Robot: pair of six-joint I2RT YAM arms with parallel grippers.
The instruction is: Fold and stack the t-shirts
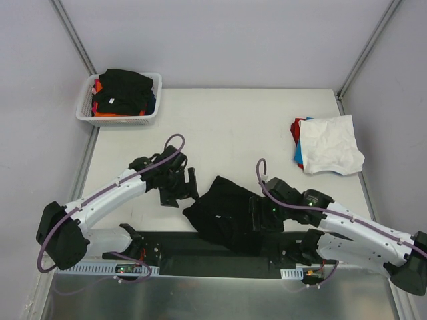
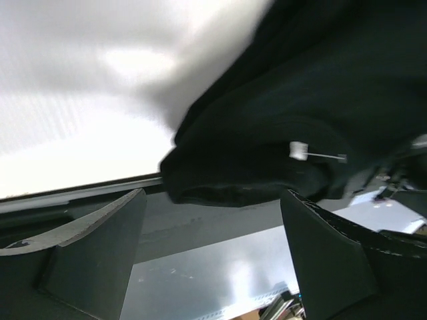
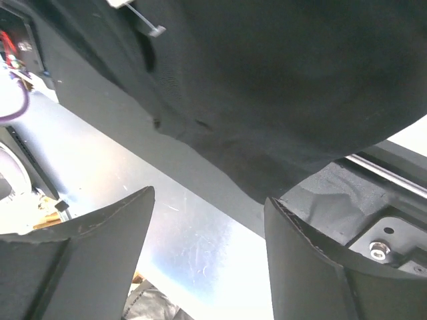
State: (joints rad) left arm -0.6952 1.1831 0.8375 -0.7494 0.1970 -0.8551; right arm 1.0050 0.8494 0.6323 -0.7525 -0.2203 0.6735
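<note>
A black t-shirt (image 1: pixel 223 212) lies crumpled near the table's front edge, part of it hanging over the black base bar. My left gripper (image 1: pixel 189 185) sits just left of it, open, with nothing between its fingers (image 2: pixel 93 247); the black t-shirt (image 2: pixel 300 113) lies just beyond their tips. My right gripper (image 1: pixel 257 213) is at the cloth's right edge, also open and empty, with the black t-shirt (image 3: pixel 280 87) lying past its fingers (image 3: pixel 313 253). A white t-shirt (image 1: pixel 330 152) tops a pile of red and blue ones at the right.
A white mesh basket (image 1: pixel 85 107) at the back left corner holds black, orange and red cloth. The black base bar (image 1: pixel 200 257) runs along the near edge below the arms. Grey walls close in the table on three sides.
</note>
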